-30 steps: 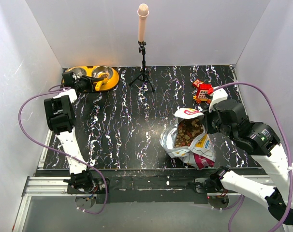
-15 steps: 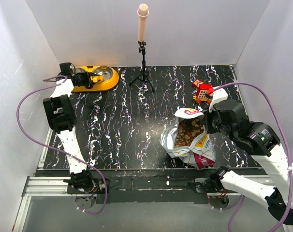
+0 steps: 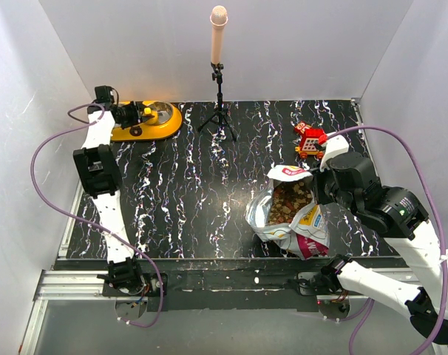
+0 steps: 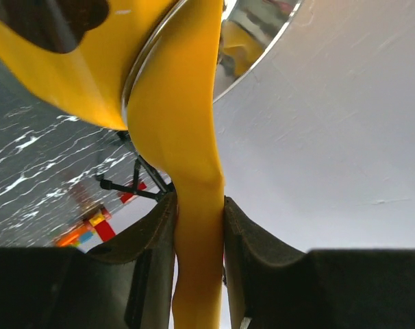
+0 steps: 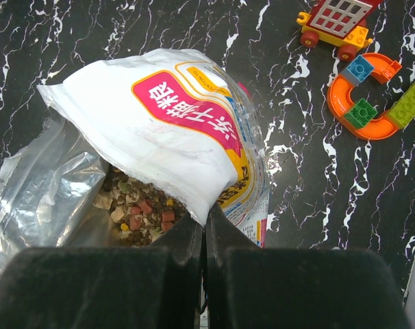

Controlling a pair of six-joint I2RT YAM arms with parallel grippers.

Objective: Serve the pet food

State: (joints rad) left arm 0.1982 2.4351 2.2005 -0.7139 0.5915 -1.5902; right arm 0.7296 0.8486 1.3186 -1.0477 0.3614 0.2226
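Note:
The pet food (image 3: 290, 200) is mixed brown, red and tan kibble lying inside the open crinkly white bag (image 3: 301, 225) at the front right; it also shows in the right wrist view (image 5: 144, 214). My right gripper (image 3: 313, 176) (image 5: 205, 221) is shut on the bag's (image 5: 173, 130) upper rim, holding the mouth open. My left gripper (image 3: 130, 115) (image 4: 198, 204) is shut on the handle of the yellow-orange scoop (image 3: 145, 112) (image 4: 183, 137), held over the orange double bowl (image 3: 168, 123) at the back left. A steel cup (image 4: 262, 34) shows just beyond the scoop. The scoop's contents are hidden.
A black tripod (image 3: 219, 111) with a pink cylinder on top stands at the back centre. A red toy house (image 3: 310, 137) (image 5: 339, 19) and an orange curved block track (image 5: 366, 103) lie behind the bag. White walls enclose the table closely on the left, back and right.
My left arm has shifted a little sideways, keeping the scoop over the double bowl. The right gripper and the bag have not moved.

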